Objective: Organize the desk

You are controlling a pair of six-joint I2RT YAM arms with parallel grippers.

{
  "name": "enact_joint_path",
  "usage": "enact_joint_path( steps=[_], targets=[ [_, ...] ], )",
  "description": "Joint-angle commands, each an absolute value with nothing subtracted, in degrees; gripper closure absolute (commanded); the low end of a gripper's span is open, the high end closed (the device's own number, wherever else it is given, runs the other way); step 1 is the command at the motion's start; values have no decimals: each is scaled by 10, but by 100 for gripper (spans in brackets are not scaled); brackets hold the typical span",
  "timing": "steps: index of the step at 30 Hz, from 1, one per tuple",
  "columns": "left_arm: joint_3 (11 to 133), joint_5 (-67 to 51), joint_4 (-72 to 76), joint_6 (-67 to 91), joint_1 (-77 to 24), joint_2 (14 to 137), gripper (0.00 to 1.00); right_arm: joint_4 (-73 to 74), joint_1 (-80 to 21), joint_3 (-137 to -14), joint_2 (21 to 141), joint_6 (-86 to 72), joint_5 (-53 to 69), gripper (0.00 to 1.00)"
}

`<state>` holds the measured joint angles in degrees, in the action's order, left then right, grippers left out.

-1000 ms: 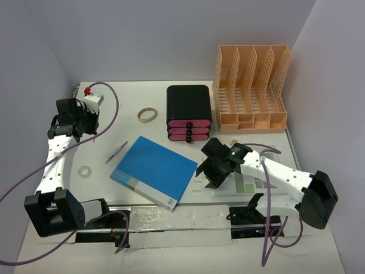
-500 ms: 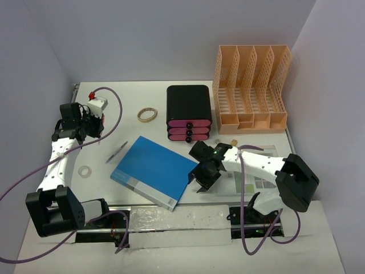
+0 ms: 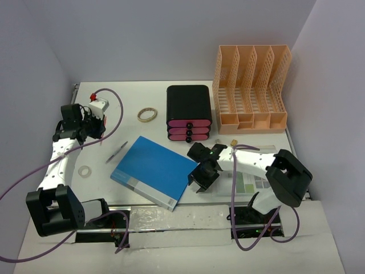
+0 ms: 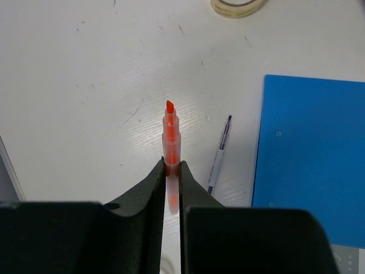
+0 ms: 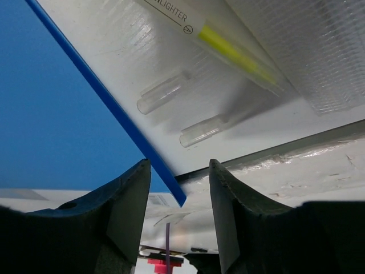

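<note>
The white desk point(image 3: 142, 100) carries the items. My left gripper point(image 3: 91, 123) is at the far left, raised, and shut on an uncapped orange highlighter point(image 4: 170, 134) whose tip points away from the gripper point(image 4: 172, 168). My right gripper point(image 3: 199, 180) is open and low at the right edge of a blue book point(image 3: 154, 170). In the right wrist view the book's corner point(image 5: 57, 114) lies between the open fingers of the gripper point(image 5: 179, 191). A yellow highlighter point(image 5: 228, 51) and two clear caps point(image 5: 162, 92) lie just beyond on the desk.
A black box with pink drawers point(image 3: 189, 113) and an orange file rack point(image 3: 251, 85) stand at the back. A pen point(image 3: 116, 152), a tape roll point(image 3: 85, 171) and a thin ring point(image 3: 147, 115) lie left of the book. A printed sheet point(image 3: 251, 184) lies under the right arm. A metal rail point(image 3: 171, 220) runs along the near edge.
My right gripper has moved left and down to the blue book's right edge. My left gripper has shifted slightly right, still holding the orange highlighter.
</note>
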<state>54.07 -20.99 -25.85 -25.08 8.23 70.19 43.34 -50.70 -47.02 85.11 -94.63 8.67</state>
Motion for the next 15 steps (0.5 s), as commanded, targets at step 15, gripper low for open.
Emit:
enact_joint_path(
  steps=[15],
  targets=[
    [545,-226,-237,-262,79,702,100,399,-492,-412,821,-963,50,54]
  ],
)
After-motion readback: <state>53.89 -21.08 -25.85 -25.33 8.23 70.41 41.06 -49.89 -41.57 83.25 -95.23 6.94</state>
